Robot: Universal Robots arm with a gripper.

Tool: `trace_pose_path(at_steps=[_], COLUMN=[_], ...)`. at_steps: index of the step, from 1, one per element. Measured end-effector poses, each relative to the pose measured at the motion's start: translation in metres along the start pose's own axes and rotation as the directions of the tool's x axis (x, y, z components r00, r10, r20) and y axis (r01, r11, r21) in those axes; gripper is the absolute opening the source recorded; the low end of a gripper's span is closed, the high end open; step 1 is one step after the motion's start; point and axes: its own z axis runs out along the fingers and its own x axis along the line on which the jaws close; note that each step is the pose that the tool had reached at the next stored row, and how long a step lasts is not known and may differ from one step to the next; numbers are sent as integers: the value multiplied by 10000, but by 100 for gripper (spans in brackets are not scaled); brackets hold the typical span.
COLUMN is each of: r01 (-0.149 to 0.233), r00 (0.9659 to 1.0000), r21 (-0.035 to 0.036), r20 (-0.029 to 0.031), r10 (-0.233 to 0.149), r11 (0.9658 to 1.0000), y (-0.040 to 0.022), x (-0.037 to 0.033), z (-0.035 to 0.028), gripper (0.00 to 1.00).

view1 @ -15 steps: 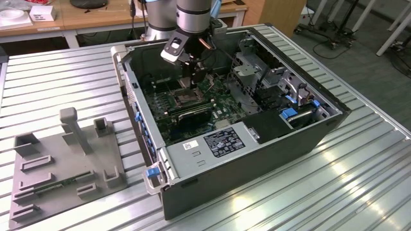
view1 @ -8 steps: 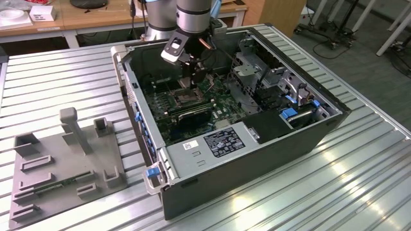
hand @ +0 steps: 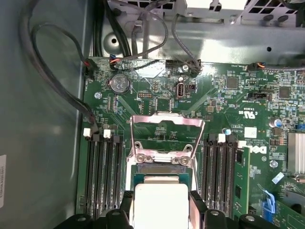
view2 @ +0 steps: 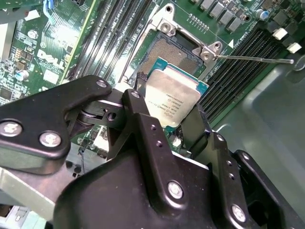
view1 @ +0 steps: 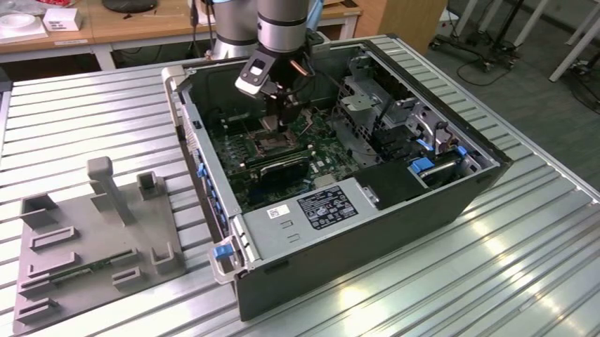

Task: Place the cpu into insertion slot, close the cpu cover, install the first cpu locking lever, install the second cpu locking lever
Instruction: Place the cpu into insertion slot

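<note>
We see the gripper [view2: 167,113] with its jaws closed on two opposite edges of the cpu [view2: 175,98]. The cpu hangs tilted just over the slot [view2: 172,53], and we cannot tell whether they touch. The cover [hand: 167,118] stands raised beyond the slot.

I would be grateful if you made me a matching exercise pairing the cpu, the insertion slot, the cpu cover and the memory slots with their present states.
Things:
1. cpu
2. insertion slot
3. cpu cover
4. memory slots

States:
A. swung up and open
B. long black rows on both sides of the insertion slot
C. clamped in the gripper
D. uncovered, dark contact field showing

Pairs: 1-C; 2-D; 3-A; 4-B
</note>
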Motion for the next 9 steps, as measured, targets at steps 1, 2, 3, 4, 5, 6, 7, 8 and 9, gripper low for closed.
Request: trace_pose_path(at_steps=[1,2,3,4,5,6,7,8,9], r01=[0,0,0,-1,0,0,-1,-1,-2], r00=[10000,10000,10000,10000,10000,10000,10000,10000,10000], r21=[0,0,0,1,1,1,1,0,-1], r20=[1,0,0,1,2,2,2,0,0], r10=[0,0,0,1,0,0,1,1,2], r11=[10000,10000,10000,10000,10000,10000,10000,10000,10000], y=[-1,-1,-1,-1,-1,-2,-2,-4,-7], x=[0,0,-1,-1,-1,-1,-1,-1,-1], z=[11,21,27,31,33,35,37,40,43], gripper=[54,54,54,54,54,54,54,54,54])
